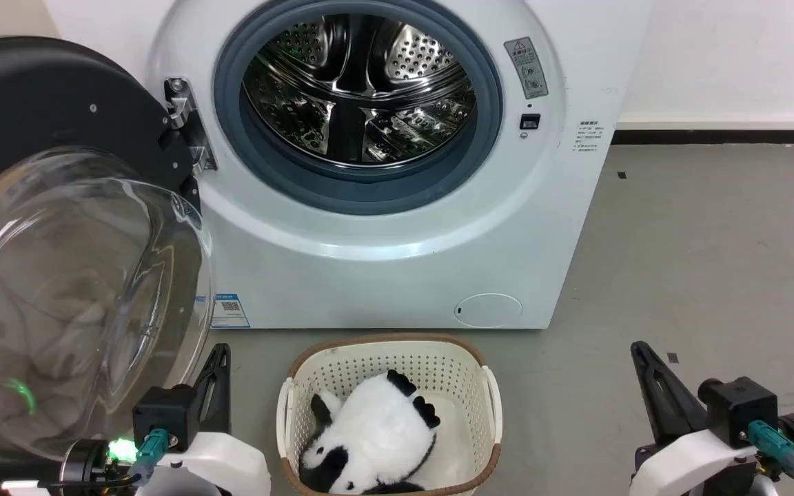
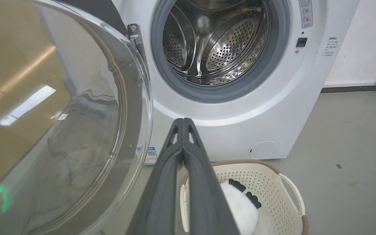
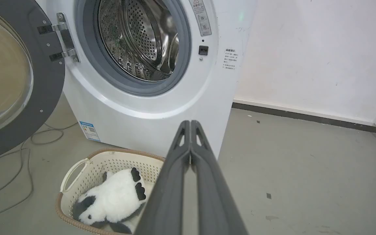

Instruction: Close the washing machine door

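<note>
The washing machine door (image 1: pixel 38 96) gapes — left end effector (image 2: pixel 183 121), right end effector (image 3: pixel 190 123) both closed.

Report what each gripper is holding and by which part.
Nothing is held. The left gripper and the right gripper have their jaws shut with nothing between them; the washing machine door stands open, gripped by neither.

The washing machine door (image 1: pixel 59 227) stands swung wide open to the left on its metal hinge — matte black inner face, bulging clear glass bowl toward the camera. The white washing machine (image 1: pixel 397 234) sits behind — round opening, grey seal and perforated steel drum exposed.
</note>
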`<state>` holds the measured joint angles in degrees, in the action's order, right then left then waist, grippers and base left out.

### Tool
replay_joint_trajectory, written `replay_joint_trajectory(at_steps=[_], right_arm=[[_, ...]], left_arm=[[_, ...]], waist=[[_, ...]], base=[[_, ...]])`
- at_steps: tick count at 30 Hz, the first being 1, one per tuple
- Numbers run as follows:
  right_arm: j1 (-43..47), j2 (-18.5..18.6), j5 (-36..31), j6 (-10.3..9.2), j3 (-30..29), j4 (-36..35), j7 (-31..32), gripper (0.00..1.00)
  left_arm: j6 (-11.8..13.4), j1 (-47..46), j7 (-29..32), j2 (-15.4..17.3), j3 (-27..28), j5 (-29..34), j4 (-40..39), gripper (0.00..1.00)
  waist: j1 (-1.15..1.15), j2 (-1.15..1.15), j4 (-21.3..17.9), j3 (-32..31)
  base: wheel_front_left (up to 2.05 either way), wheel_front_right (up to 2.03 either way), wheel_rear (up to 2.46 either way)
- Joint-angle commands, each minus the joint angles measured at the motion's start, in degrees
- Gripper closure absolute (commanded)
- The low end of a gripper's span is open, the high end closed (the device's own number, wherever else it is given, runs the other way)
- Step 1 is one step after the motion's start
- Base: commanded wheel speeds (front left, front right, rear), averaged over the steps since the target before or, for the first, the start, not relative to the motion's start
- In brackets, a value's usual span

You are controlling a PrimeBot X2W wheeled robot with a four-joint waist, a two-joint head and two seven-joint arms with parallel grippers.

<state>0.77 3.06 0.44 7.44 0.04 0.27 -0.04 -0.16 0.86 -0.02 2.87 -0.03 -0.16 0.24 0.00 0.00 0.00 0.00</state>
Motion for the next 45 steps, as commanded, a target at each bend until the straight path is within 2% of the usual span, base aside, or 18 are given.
replay_joint_trajectory(at_steps=[1,4,5,25,45], right_arm=[[-0.8,-0.2,-0.4,0.05,0.0,-0.3,0.0,1.0],[-0.8,-0.2,-0.4,0.05,0.0,-0.3,0.0,1.0],[0.0,0.0,0.0,0.0,0.0,0.0,0.0,0.0],[0.8,0.0,1.8,0.01,0.0,-0.3,-2.3,0.0],[1.5,0.3,4.1,0.01,1.3,-0.6,-4.7,0.0]], left_arm=[[0.2,-0.9,0.0,0.0,0.0,0.2,-0.2,1.0],[0.2,-0.9,0.0,0.0,0.0,0.2,-0.2,1.0],[0.0,0.0,0.0,0.0,0.0,0.0,0.0,0.0],[0.0,0.5,-2.3,0.1,-0.2,-0.1,-0.3,0.0],[0.2,1.2,-4.7,0.3,-0.4,-0.1,-1.2,0.0]], waist=[[0.0,0.0,0.0,0.0],[0.0,0.0,0.0,0.0],[0.0,0.0,0.0,0.0],[0.0,0.0,1.0,0.0],[0.0,0.0,5.9,-0.3]], base=[[0.0,0.0,0.0],[0.0,0.0,0.0],[0.0,0.0,0.0],[0.0,0.0,0.0],[0.0,0.0,0.0]])
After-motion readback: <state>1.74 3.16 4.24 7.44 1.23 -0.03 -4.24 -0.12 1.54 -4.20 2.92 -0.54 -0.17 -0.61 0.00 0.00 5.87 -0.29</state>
